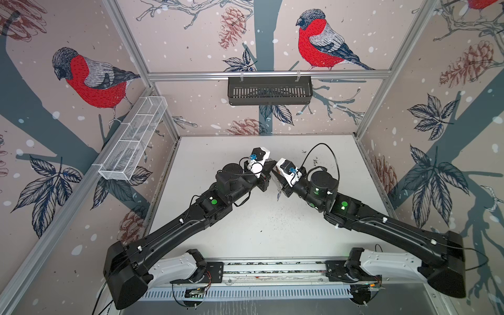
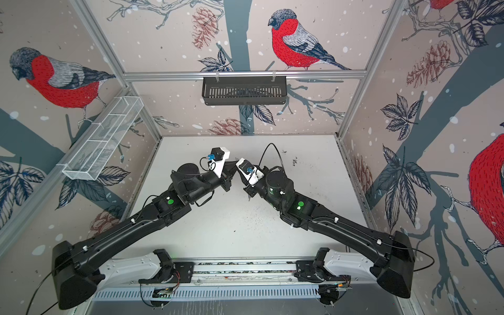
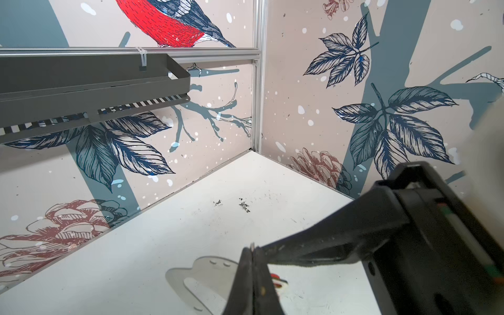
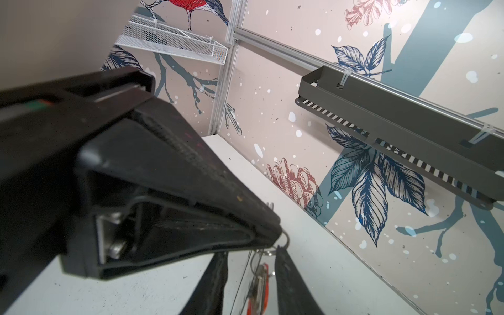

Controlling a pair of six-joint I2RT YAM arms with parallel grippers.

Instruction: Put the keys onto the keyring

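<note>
**Hands tip to tip above the tabletop: ring pinch is the weak spot**

Status: you have the left hand (image 4: 280, 232) clenched, its tips pinching a small metal ring (image 4: 287, 240) on a very short bite. The right hand (image 4: 252, 251) has yet to grip the keyring (image 3: 201, 272). The see-through plate runs edge-on between its part-closed fingers, and the red-orange tag (image 4: 264, 286) sits in the same gap. All of it is up off the tabletop (image 1: 259, 231), mid-workspace. A silver key (image 1: 278, 193) dangles under the right hand in a top view. I can't find the blue-tag set in any view.

Risks, my read:
- The ring pops out of the left pinch. Cause: tiny bite, round wire, any tug from the right hand.
- The plate twists or slides in the right hand. Cause: it is thin and smooth, and the tag shares the gap, so the pads may not seat flat. Pad contact is hidden.
- The fingertips clash. Cause: the two hands are touching or nearly so, and a small offset jams them.
- The dangling key swings and snags the plate's slot or a finger.
- You're blind from above. The meeting point is hidden under the hands in both top views, so go by the wrist views.

Writing: none legible. No brand, label or text shows on the tag, plate or hands.
</note>
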